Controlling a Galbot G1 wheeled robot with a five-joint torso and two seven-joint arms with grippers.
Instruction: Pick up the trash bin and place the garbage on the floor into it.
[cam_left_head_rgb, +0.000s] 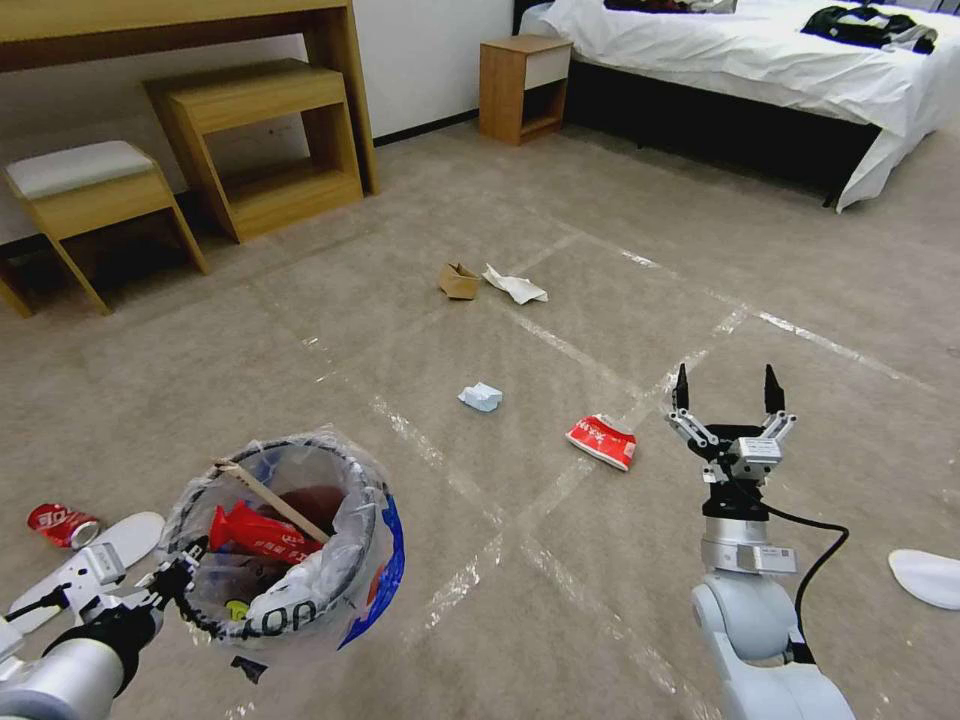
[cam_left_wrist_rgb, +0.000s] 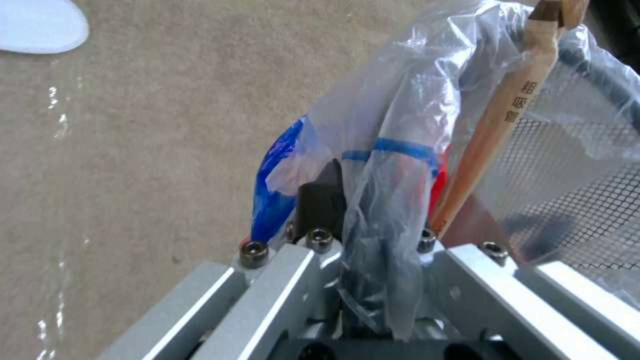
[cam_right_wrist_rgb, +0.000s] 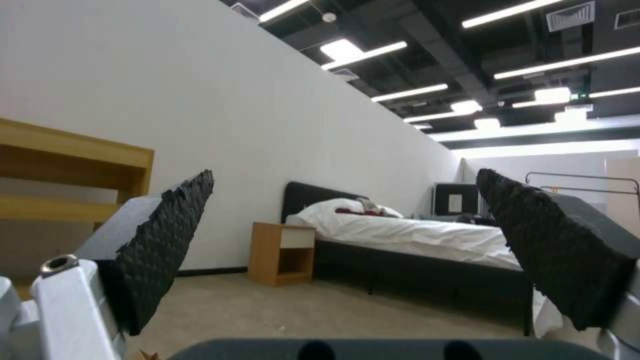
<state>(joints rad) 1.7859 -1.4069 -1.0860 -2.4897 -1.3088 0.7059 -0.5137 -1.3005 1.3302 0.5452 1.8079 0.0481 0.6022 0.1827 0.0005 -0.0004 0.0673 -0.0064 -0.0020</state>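
My left gripper (cam_left_head_rgb: 185, 572) is shut on the rim of the trash bin (cam_left_head_rgb: 285, 545), held at the lower left over the floor (cam_left_head_rgb: 500, 340); in the left wrist view its fingers (cam_left_wrist_rgb: 320, 205) pinch the plastic liner (cam_left_wrist_rgb: 393, 145). Inside the bin lie a red wrapper (cam_left_head_rgb: 262, 533) and a thin wooden stick (cam_left_head_rgb: 270, 495). Garbage on the carpet: a red wrapper (cam_left_head_rgb: 601, 441), pale-blue crumpled paper (cam_left_head_rgb: 481, 397), white paper (cam_left_head_rgb: 515, 285), a brown cardboard scrap (cam_left_head_rgb: 458, 281) and a red can (cam_left_head_rgb: 62, 525). My right gripper (cam_left_head_rgb: 725, 400) is open, pointing upward, right of the red wrapper.
A wooden desk (cam_left_head_rgb: 180, 30) with stepped stools (cam_left_head_rgb: 260, 140) stands at the back left. A nightstand (cam_left_head_rgb: 523, 87) and a bed (cam_left_head_rgb: 760, 60) stand at the back right. White slippers lie at the left (cam_left_head_rgb: 125, 535) and right edge (cam_left_head_rgb: 928, 577).
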